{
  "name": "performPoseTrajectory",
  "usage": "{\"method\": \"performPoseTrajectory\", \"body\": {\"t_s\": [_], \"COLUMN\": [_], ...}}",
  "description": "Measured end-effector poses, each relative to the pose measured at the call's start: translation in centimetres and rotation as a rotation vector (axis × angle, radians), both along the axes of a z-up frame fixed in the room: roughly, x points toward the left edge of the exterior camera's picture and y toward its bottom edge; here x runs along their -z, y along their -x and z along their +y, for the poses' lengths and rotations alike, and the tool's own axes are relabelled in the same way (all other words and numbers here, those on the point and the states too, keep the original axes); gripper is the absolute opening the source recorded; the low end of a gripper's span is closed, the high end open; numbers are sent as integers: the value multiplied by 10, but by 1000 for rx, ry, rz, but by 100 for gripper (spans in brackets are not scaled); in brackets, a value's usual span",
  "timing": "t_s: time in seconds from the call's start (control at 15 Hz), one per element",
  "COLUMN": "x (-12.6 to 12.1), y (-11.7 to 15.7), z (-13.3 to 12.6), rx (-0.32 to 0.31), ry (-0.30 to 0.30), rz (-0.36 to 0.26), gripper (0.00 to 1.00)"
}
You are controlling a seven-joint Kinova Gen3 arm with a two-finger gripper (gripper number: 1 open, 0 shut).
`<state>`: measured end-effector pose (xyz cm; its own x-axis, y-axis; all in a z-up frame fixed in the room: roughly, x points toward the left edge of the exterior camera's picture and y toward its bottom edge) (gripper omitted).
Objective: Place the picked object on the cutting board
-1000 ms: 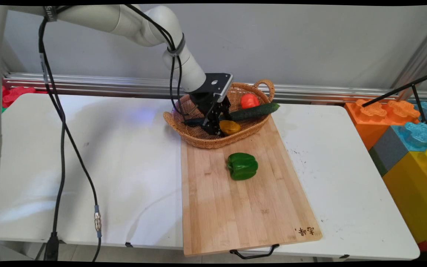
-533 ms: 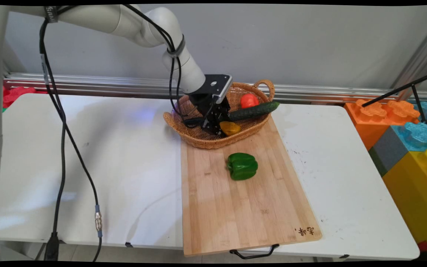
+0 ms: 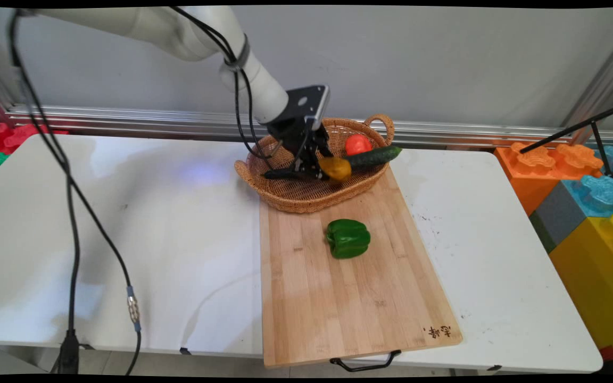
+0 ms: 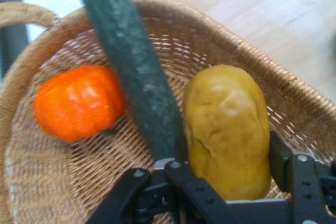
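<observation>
1. A dark mark of brush-like characters [image 3: 437,332] is burned into the pale wooden cutting board [image 3: 338,298], at the board's near right corner, just above its black metal handle [image 3: 365,364]; the characters are too small to read.
2. No other lettering, label, brand or number can be made out on anything around the board in the main view.
3. The hand view shows no writing at all.
</observation>
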<state>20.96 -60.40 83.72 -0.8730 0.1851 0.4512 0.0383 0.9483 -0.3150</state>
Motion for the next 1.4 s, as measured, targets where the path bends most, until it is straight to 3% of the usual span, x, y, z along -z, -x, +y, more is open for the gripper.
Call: {"method": "performPoseTrajectory", "body": {"t_s": [0.27, 0.6, 1.0, 1.4], "x": [-42, -66, -55, -21], "y": [-3, 7, 1, -7], "z": [33, 96, 156, 175], "rx": [-115, -187, -290, -349], "ry": [45, -41, -141, -183], "rz": [59, 81, 25, -14], "gripper": [0, 0, 0, 0]}}
